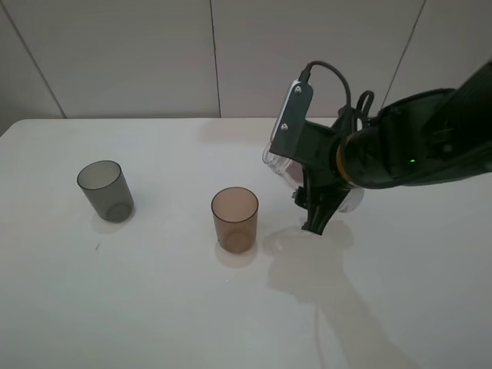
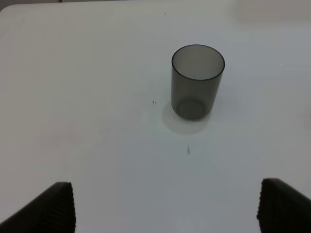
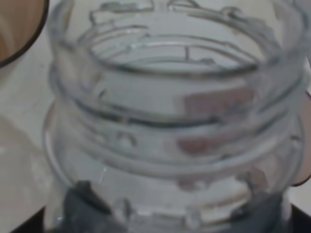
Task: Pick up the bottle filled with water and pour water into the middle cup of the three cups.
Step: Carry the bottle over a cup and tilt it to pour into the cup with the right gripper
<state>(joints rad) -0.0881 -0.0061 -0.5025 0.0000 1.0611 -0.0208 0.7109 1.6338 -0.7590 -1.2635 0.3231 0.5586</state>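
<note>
My right gripper [image 1: 316, 219] is shut on the clear threaded-neck bottle [image 1: 351, 201] and holds it above the table, just right of the amber-brown middle cup [image 1: 235, 219]. In the right wrist view the bottle's open neck [image 3: 170, 111] fills the frame, with dark fingers [image 3: 80, 199] at its sides and the amber cup's rim [image 3: 19, 34] at a corner. The grey cup [image 1: 105, 191] stands far left. The mauve-pink cup [image 1: 294, 172] shows only as a pink patch behind the gripper. My left gripper [image 2: 167, 213] is open over the table near the grey cup [image 2: 197, 82].
The white table [image 1: 154, 307] ends at a white panelled wall behind [image 1: 215, 54]. The right arm's dark bulk [image 1: 415, 146] and its cable reach in from the right and cast a shadow on the table in front of the gripper.
</note>
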